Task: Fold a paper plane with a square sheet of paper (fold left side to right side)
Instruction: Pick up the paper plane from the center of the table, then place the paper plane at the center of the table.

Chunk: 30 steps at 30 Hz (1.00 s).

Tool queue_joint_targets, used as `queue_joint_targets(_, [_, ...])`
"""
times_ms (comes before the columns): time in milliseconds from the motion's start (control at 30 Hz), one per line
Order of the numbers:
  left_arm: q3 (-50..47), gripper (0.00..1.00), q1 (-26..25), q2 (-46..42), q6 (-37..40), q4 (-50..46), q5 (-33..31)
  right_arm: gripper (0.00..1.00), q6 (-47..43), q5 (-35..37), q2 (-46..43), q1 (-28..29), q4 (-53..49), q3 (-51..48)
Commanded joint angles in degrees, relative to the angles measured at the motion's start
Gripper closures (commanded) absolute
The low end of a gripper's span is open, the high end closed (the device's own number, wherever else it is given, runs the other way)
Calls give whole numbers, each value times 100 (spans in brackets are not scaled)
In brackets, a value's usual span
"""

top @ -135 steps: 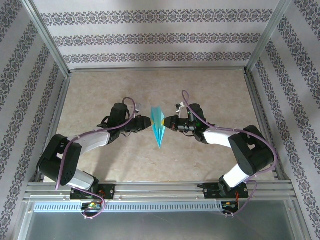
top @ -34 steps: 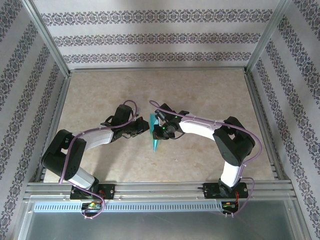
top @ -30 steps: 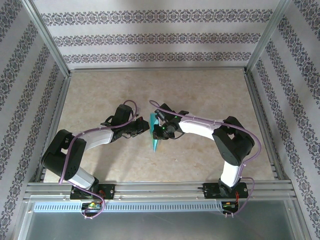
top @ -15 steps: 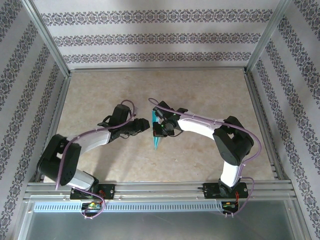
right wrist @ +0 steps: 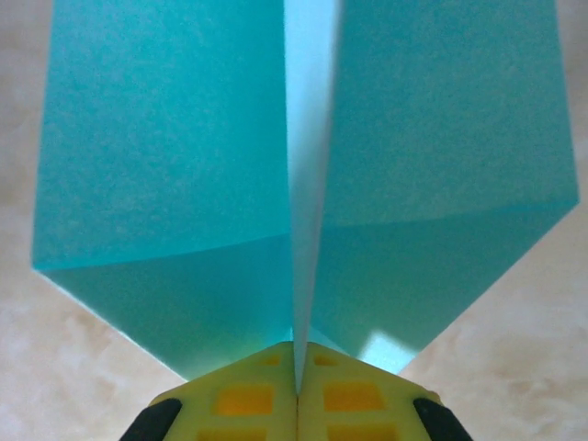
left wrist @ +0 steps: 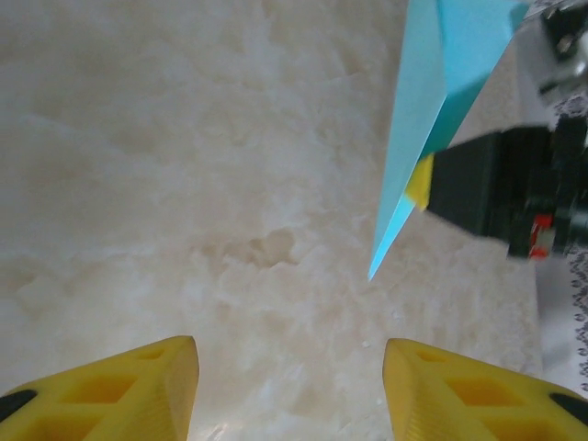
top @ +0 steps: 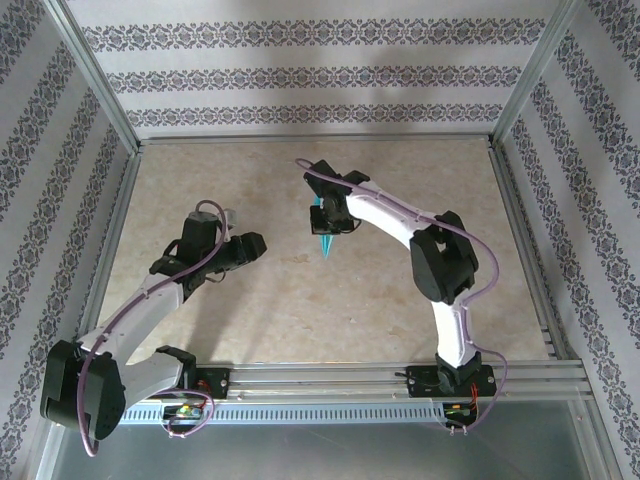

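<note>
- Top external view: the slim, pointed paper plane of teal-blue paper (top: 324,240) is over the middle of the beige marbled table (top: 400,310), its nose pointing toward the near edge; it is pinched partway along its length in the black right gripper (top: 326,216), at the tip of the white right arm
- In the same view the left gripper (top: 252,244) is well apart to the left of the paper plane, touching no paper
- Left wrist view: the left gripper (left wrist: 289,386) has its two yellow fingers (left wrist: 138,386) spread wide, bare table (left wrist: 184,184) between them; the paper plane (left wrist: 446,64) is at the upper right, tip downward in the picture, with the right gripper (left wrist: 421,181) against its right side
- Right wrist view: the right gripper (right wrist: 296,393) has its yellow fingers (right wrist: 243,400) pressed together on the centre fold of the paper plane (right wrist: 175,184), whose two teal wings spread to either side above the table (right wrist: 514,349)
</note>
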Motion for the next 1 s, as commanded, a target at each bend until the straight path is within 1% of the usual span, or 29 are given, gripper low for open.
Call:
queue_joint_targets(0, [-190, 44, 100, -92, 167, -387, -26, 92, -268, 331, 407, -82, -816, 754])
queue_joint_targets(133, [-258, 44, 109, -26, 159, -344, 58, 92, -318, 378, 889, -136, -1218, 1413])
queue_joint_targets(300, [-276, 44, 110, 79, 116, -238, 193, 92, -294, 251, 1253, -174, -1300, 1694])
queue_joint_targets(633, [-337, 44, 111, 274, 38, -64, 378, 90, -240, 125, 1476, -193, -1292, 1781])
queue_joint_targets(967, [-355, 44, 110, 298, 0, -47, 425, 88, -131, 57, 1579, -203, -1170, 1710])
